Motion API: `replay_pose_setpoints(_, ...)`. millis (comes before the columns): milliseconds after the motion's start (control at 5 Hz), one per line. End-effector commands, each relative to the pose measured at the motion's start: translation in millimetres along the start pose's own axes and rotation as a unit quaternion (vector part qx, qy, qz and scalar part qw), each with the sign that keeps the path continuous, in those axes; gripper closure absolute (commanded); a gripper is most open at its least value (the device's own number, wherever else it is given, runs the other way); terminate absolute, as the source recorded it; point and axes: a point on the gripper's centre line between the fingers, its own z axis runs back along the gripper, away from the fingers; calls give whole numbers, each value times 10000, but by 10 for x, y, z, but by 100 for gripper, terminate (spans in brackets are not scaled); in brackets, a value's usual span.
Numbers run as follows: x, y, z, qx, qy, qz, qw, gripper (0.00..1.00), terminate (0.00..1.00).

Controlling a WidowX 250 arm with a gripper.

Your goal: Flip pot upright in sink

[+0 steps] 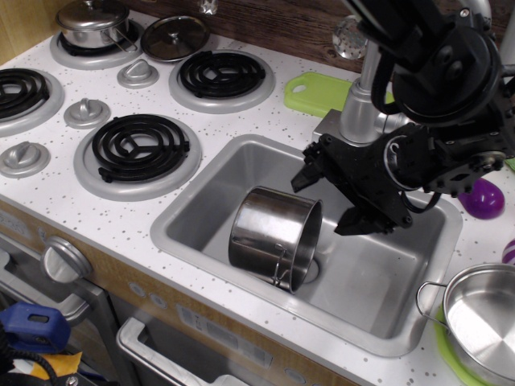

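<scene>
– Biggest first?
– White speckled countertop (233, 121), with black coil burners (139, 146) on grey rings and grey knobs (87, 112) between them.
– Next?
– Grey sink (241, 157) set into that top, round drain partly hidden under the pot.
– And above it?
– Black robot arm (434, 72), reaching down from the upper right, tilted, low over the basin's middle.
– Smaller?
– Shallow steel pan (487, 322) at the lower right, on a green mat. Green cutting board (315, 90) behind the sink.
– The pot?
– Pot (269, 233) lying on its side inside the sink, left of centre, open mouth facing right, one wire handle at the bottom edge.
– Pincer?
– Gripper (338, 197) spread apart, empty, just right of the pot's rim; touching or not, cannot tell.
– Smallest?
– Purple toy eggplant (483, 197) by the right rim; lidded pot (92, 22) and separate lid (175, 36) at far left.
</scene>
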Motion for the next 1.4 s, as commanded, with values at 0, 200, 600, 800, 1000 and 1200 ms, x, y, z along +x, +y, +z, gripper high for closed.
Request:
replay_pose_setpoints(0, 8, 125, -22, 10, -211, 107, 9997, 0, 0)
replay_pose_setpoints(200, -40, 183, -105, -36, -421, 161, 9990, 0, 0)
replay_pose_setpoints(600, -116, 301, -249, -66, -847, 315, 9959, 0, 0)
replay_pose_setpoints(800, -122, 355, -304, -207, -976, 443, 9940, 100, 0)
replay_pose_setpoints(1000, -117, 330, -299, -221, -1015, 559, 9930, 100, 0)
replay_pose_setpoints(1200, -112, 348, -305, -421, -1029, 665, 9916, 100, 0)
